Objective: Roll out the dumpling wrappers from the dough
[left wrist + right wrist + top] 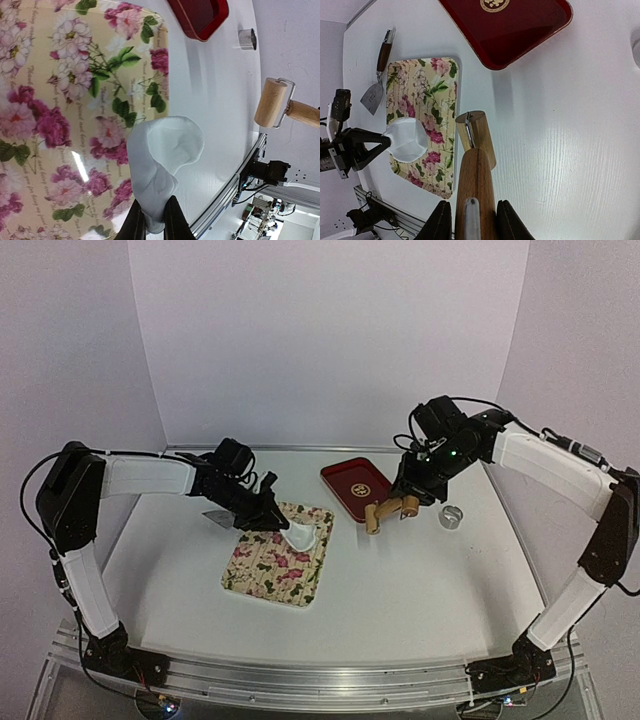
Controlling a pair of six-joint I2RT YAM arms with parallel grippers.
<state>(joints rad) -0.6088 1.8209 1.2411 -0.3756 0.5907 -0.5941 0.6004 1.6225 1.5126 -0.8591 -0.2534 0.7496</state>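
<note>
You're in a lab booth: white walls (330, 340) enclose the table (420, 580), robot arms (140, 477) bolted to its near-edge rail (320, 680).

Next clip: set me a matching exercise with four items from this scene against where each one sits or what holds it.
Things:
1. dumpling wrapper
2. wooden roller
3. metal ring
4. scraper

Places:
a. lying on the table beside the floral board
b. pinched by the left gripper
c. held by the right gripper
d. standing on the table, right of the red tray

Pairs: 1-b, 2-c, 3-d, 4-a
</note>
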